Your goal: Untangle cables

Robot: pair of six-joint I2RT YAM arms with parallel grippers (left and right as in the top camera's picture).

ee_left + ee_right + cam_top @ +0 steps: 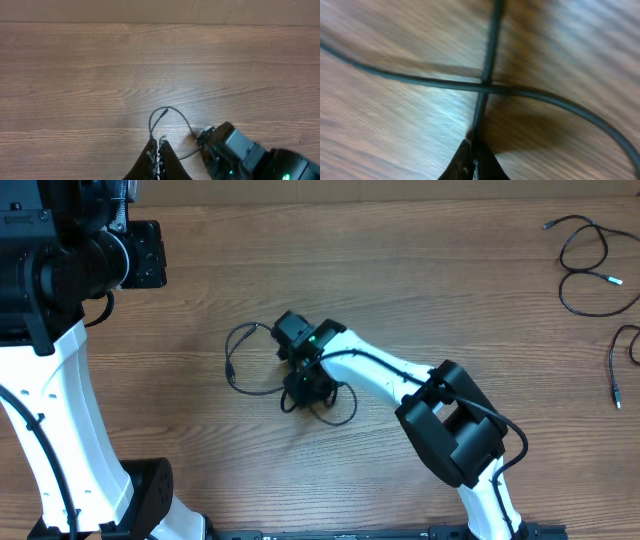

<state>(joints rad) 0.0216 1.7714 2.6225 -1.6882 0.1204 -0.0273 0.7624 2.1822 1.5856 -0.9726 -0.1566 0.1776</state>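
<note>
One thin black cable (236, 362) lies in the middle of the table, a loop curling out to the left and more loops (343, 408) under the right arm. My right gripper (300, 393) is down on it. In the right wrist view the right gripper (473, 145) is shut on a strand of the cable (490, 55), which runs up from its tips and crosses another strand (410, 78). My left gripper (157, 142) is shut and holds nothing, hanging high above the cable's loop (170, 110) and the right gripper (207, 142).
More thin black cables lie at the far right: a looped one (590, 275) near the back corner and another (620, 365) at the right edge. The left arm's white base (60, 430) fills the left side. The right arm's elbow (450, 425) stands at the front centre.
</note>
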